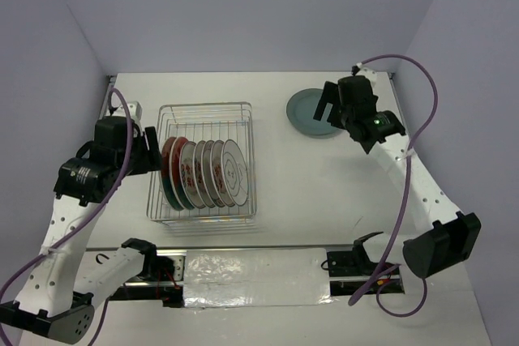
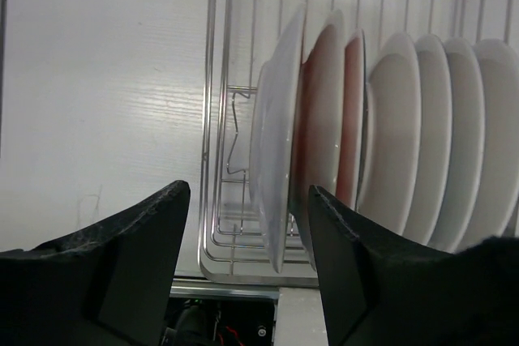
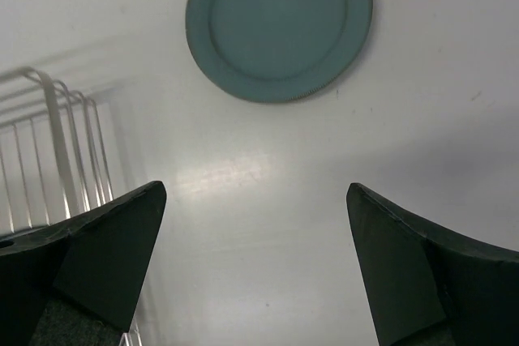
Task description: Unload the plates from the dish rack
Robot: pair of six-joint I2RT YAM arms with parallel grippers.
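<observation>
Left-centre of the desk (image 1: 324, 200), top view: dish rack (image 1: 203, 119), silver wire, upright sides. Plates (image 1: 212, 174) stand on edge in its near half, packed in one row, six or seven. Leftmost two plates are red with teal. The rest are white-faced with red and teal markings, faces turned right.

Left hand (image 1: 152, 151) sits just outside the rack's left wall, beside the leftmost plate. Top view does not show its opening. Left wrist view does: fingers (image 2: 122, 273) spread wide, gripping nothing. That view also gives the plates from behind, with pale backs and two reddish ones next after the outermost. The rim of the outermost plate falls in the gap between the fingers. Contact with that rim cannot be told. One finger overlaps the lower edge of the reddish plates in the picture. Rack's wire wall and a bent divider wire are visible beside the row.

Right of the rack, toward the far side of the desk: teal plate (image 1: 306, 115), lying flat, well apart from the rack. Right hand (image 1: 331, 108) hangs over its right part, hiding some of it from above. Right wrist view shows most of that plate, plain teal with a raised rim. It also shows the hand opened wide, fingers (image 3: 97, 257) holding nothing. A corner of the rack shows at that view's left edge; the racked plates do not.
</observation>
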